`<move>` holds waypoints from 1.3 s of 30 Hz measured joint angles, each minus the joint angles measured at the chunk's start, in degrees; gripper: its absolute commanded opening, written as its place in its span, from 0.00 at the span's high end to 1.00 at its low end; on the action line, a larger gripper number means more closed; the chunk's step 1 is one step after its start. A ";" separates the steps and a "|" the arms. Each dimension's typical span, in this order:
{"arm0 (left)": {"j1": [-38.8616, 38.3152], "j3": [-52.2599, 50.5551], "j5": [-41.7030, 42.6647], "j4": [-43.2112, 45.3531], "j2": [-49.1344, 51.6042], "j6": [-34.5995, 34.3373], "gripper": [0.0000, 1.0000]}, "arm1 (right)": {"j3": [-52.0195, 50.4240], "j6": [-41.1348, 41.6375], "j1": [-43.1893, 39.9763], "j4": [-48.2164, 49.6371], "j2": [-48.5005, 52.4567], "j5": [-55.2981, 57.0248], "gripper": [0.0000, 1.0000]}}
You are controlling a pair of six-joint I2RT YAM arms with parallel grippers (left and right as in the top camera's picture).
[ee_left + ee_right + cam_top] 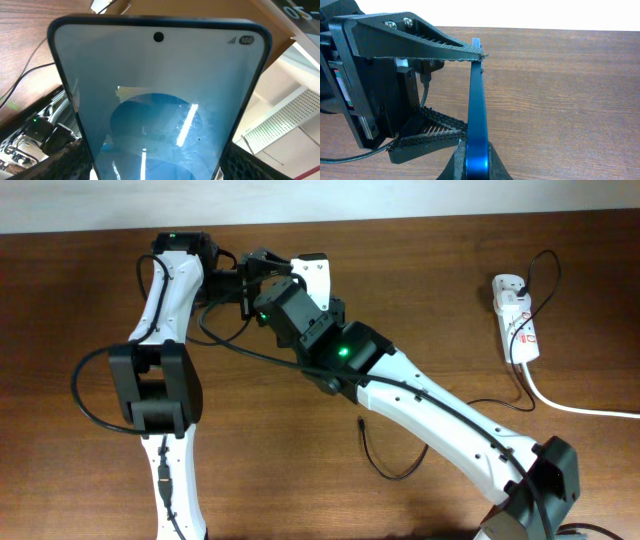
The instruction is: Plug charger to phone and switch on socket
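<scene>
Two things are asked of me, and as far as I can judge neither is done: the cable is not in the phone and nothing shows the socket switched on. What I do have is the phone (160,100). It is lifted off the table (90,500) near the upper middle of the overhead view, hidden there under my two wrists. My left gripper (472,95) is spread wide across it, one ribbed finger at each side edge, and the lit blue screen fills the left wrist view. My right gripper (475,165) is pinched closed on the thin edge of the phone, at the bottom centre of the right wrist view, and only its jaws are gripping it. The charger (392,477) lies slack on the wood at the lower middle of the overhead view. Its small plug tip (360,423) is free and well apart from the phone. The cable runs right and up toward the socket (516,315) in the upper right, where a plug appears to sit already. I cannot make out the switch position from here. Left to do, as I see it: free one gripper, fetch the tip, seat it in the phone's port, then press the switch.
</scene>
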 measured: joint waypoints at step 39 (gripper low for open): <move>-0.11 0.15 1.05 -0.61 -0.76 -16.24 0.72 | 0.00 85.61 0.00 -0.81 -1.95 -0.61 0.96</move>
